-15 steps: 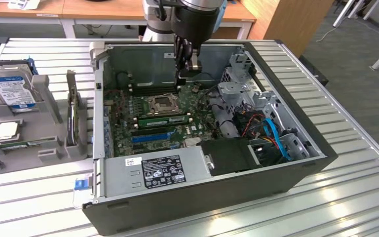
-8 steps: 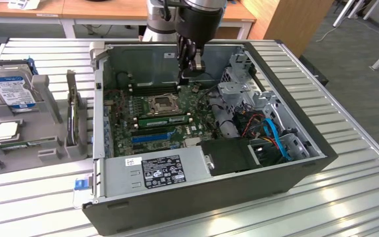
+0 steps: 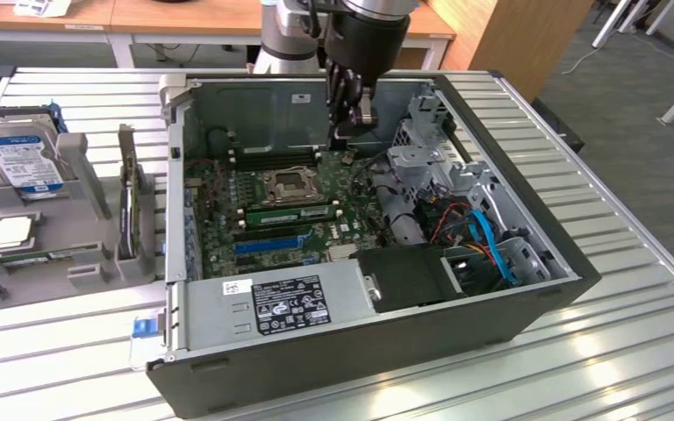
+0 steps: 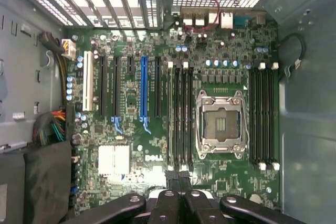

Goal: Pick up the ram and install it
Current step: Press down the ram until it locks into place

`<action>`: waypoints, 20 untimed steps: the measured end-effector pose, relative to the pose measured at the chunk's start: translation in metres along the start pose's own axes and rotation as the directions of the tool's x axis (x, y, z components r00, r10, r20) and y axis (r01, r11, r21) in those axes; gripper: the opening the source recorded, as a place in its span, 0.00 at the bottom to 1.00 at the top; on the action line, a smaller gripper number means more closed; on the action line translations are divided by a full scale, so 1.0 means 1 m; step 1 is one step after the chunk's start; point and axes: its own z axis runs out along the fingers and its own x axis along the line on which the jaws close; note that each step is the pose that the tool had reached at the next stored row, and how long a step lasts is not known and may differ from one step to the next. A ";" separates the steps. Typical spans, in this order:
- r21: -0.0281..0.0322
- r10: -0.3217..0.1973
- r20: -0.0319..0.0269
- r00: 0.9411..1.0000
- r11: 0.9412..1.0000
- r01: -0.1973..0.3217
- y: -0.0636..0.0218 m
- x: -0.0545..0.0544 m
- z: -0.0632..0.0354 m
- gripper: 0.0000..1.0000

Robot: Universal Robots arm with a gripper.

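The long, narrow green circuit-board ram (image 3: 294, 211) lies along a memory slot of the green motherboard (image 3: 222, 230), on the near side of the square metal processor socket (image 3: 287, 184), inside the open dark-grey computer case (image 3: 431, 351). The black gripper (image 3: 349, 132) hangs over the far part of the board, its fingers together and holding nothing. Judgement: pick-up and placement appear complete, but full seating in the slot cannot be confirmed.

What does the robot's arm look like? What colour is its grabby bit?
The arm is a silvery-grey tube with a fat black end. The tool is black, made of jointed bars with round silver bolts.
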 end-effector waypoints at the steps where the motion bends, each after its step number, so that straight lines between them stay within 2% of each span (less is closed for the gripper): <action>1: 0.000 -0.001 0.000 1.000 1.000 0.001 -0.0016 0.000 -0.0001 0.10; 5: 0.000 -0.004 0.000 1.000 1.000 0.004 -0.0064 0.000 -0.0004 0.10; 10: 0.000 -0.004 0.000 1.000 1.000 0.004 -0.0065 0.000 0.0001 0.10; 20: 0.000 -0.004 0.000 1.000 1.000 0.004 -0.0075 0.000 0.0169 0.10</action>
